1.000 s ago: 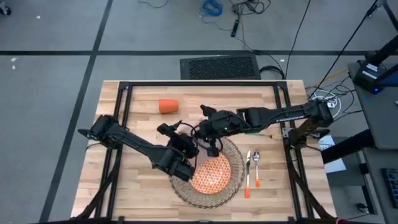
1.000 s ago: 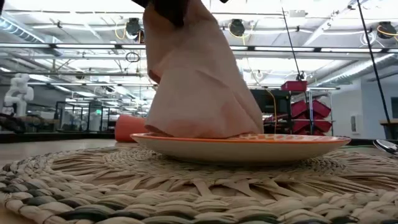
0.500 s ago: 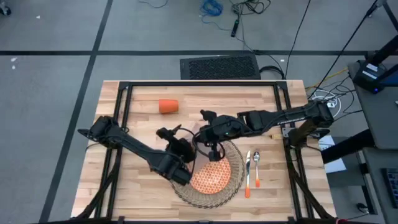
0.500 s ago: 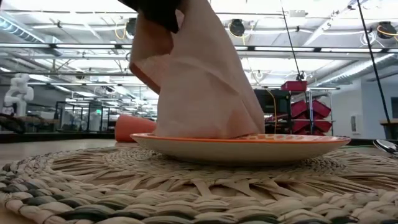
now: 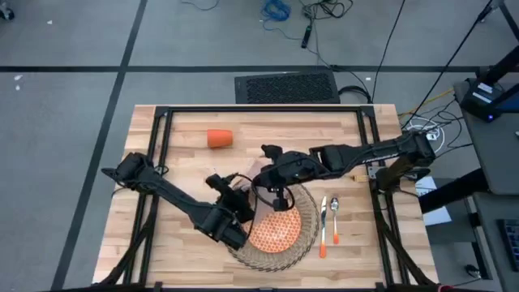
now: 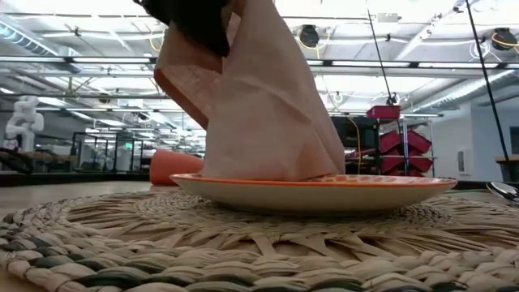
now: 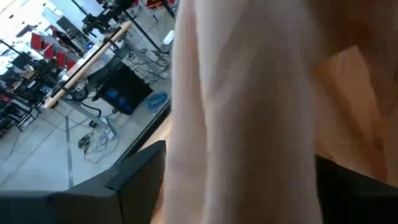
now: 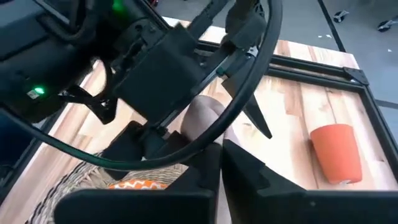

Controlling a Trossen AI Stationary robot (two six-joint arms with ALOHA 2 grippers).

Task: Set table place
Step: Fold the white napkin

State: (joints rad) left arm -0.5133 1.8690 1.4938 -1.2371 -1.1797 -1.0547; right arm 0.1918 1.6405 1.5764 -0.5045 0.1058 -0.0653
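A beige napkin (image 6: 268, 122) stands like a tent on the orange-patterned plate (image 6: 324, 193), its lower edge resting on the plate. The plate lies on the round woven placemat (image 5: 302, 243). My left gripper (image 5: 243, 204) is open around the napkin's upper left corner. My right gripper (image 5: 276, 193) hangs just above the plate's far side, fingers shut at the napkin's top. The orange cup (image 5: 219, 138) lies on its side at the far left. Orange-handled cutlery (image 5: 328, 221) lies right of the placemat. My left gripper has the napkin's upper left corner (image 6: 174, 61) between its two open fingers, coming from above and from the table's left. The cloth (image 7: 249, 112) fills its wrist view and spreads out from that corner. My right gripper is shut at the napkin's top (image 8: 208, 118), pointing down. Its own fingers hide the place of contact. The cloth hangs below it onto the plate.
A black metal frame (image 5: 162, 154) runs along the table's edges. A green-handled piece (image 5: 339, 173) lies under my right arm. Bare wood (image 5: 186, 243) lies at the near left and along the far edge.
My left gripper has gone toward the table's left and near edge, the napkin's upper corner moving out to the left. The napkin's lower edge has stayed on the plate. My right gripper has shifted a little toward the near edge.
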